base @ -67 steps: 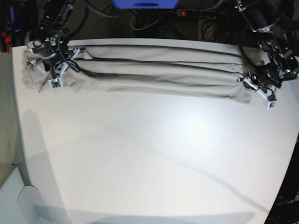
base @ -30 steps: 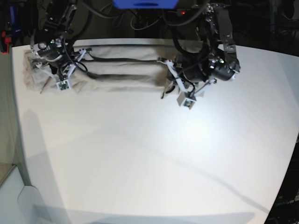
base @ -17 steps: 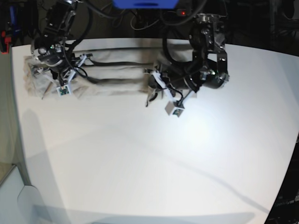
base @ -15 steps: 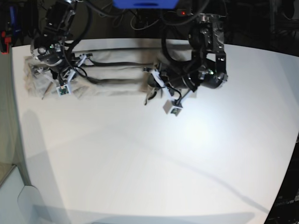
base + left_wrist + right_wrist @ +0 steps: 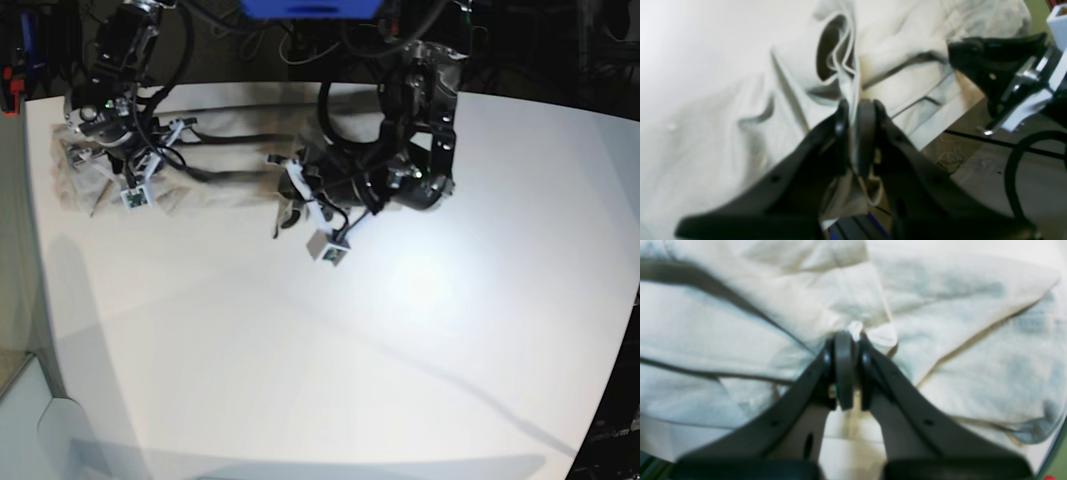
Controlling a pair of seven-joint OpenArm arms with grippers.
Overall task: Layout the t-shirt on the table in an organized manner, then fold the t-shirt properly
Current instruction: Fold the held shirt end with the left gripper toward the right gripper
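At the upper left of the base view, the right gripper (image 5: 118,165) is seen holding up the left end of the plain light grey-beige cotton t-shirt (image 5: 215,160), which lies bunched in long ridges along the far edge of the large matte white table (image 5: 330,360). In the right wrist view, the black jaws of this gripper (image 5: 847,340) are seen drawn together at the middle of the frame, with only a thin pinch of pale cloth (image 5: 940,306) caught between the tips; a small white fold pokes out just above them. The rest of the garment is spread in creased layers across the whole upper part of that frame, to the left and right of the jaws alike.

Toward the centre of the base view, the shirt's other end is gathered up beside the left gripper (image 5: 290,205), which hangs from a bulky black arm (image 5: 415,130) reaching over the table from the top of the frame. A small white block (image 5: 328,248) on that arm juts toward the table's near side.

In the left wrist view, the left gripper (image 5: 857,106) is shown closed at mid-frame on a hemmed edge of the shirt (image 5: 800,66); the cloth rises from between the tips and loops open into a dark pocket just above them. To the left the fabric drapes down in soft folds, and a strip of it trails below the jaws. At the upper right of that frame the other gripper's black and white parts (image 5: 1007,83) are seen, blurred, beside the far end of the cloth.
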